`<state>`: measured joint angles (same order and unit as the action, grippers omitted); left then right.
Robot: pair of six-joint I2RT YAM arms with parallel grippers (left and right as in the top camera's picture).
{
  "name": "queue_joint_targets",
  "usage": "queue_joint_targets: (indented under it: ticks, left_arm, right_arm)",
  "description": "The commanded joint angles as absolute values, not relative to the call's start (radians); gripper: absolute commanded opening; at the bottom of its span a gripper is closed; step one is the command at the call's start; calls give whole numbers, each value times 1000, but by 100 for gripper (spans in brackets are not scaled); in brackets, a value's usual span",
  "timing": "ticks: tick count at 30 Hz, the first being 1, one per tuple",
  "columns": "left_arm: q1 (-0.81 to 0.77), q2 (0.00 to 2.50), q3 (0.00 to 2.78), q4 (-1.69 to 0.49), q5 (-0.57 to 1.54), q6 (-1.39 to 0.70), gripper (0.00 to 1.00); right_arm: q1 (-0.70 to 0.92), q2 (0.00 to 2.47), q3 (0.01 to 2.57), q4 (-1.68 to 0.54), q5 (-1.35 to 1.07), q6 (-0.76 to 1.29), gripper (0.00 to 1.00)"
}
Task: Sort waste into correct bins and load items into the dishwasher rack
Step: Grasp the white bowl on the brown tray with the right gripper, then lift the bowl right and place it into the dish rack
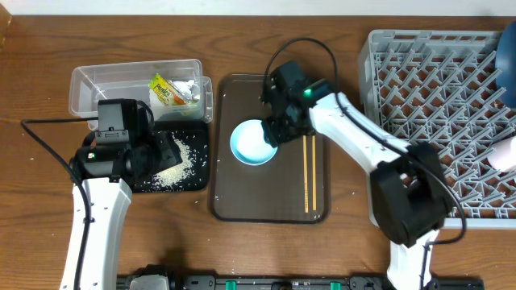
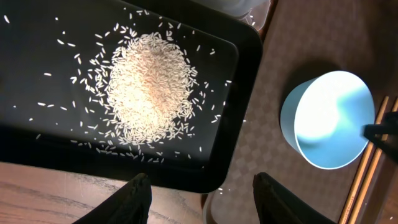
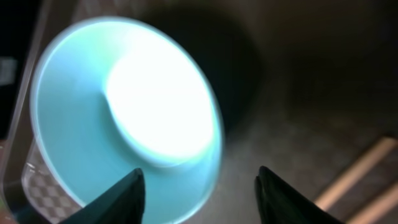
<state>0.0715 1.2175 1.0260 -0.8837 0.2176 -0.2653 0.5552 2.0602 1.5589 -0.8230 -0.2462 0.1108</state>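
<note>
Overhead: snack wrapper (image 1: 171, 90) in the clear tub (image 1: 89, 90), far left. Rice (image 1: 179, 161) is heaped in the black tray (image 1: 193, 179), so the waste looks sorted. Dark blue dish (image 1: 511, 64) and a pale pinkish cup (image 1: 504, 153) at the rack's (image 1: 451, 80) right edge; green cup not seen. Pale blue bowl (image 1: 254, 143) and chopsticks (image 1: 308, 173) on the brown serving tray (image 1: 242, 201), left to load. Wooden surface (image 1: 32, 217); no room visible.

Left wrist: left gripper (image 2: 202, 202) jaws apart, empty, over the black tray's edge.

Right wrist: right gripper (image 3: 199, 193) jaws spread, straddling the bowl's rim, not clamped.

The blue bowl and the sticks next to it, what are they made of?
The pale blue bowl looks like glossy plastic or glazed ceramic, I cannot tell which; light glares off its inside. The chopsticks look like bare wood: pale tan, no shine.
</note>
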Motion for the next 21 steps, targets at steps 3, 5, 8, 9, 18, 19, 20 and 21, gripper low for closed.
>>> queue_joint_targets:
  ticks: [3,5,8,9,18,19,20,21]
  left_arm:
    - [76,1216,1030,-889,212,-264,56]
    - [76,1216,1030,-889,212,-264,56]
    - [76,1216,1030,-890,212,-264,56]
    - [76,1216,1030,-890,212,-264,56]
    - [76,1216,1030,-889,212,-264,56]
    - [76,1216,1030,-889,212,-264,56]
    - [76,1216,1031,-889,212,-264,56]
    - [76,1216,1031,-889,212,-264,56]
  right_arm:
    - [563,2127,1555,-815,-232,146,32]
    - [558,2128,1555,-807,-227,146,22]
    - [551,2123,1556,-798,-183,170,8]
    - [548,2120,1556,-796,-170,177,6]
    - [471,2007,1573,-799,-37,173,1]
    - [456,1974,1574,-799,10,163,1]
    - [443,1946,1574,-797,59,158,1]
    - [426,1915,1574,-794,131,158,1]
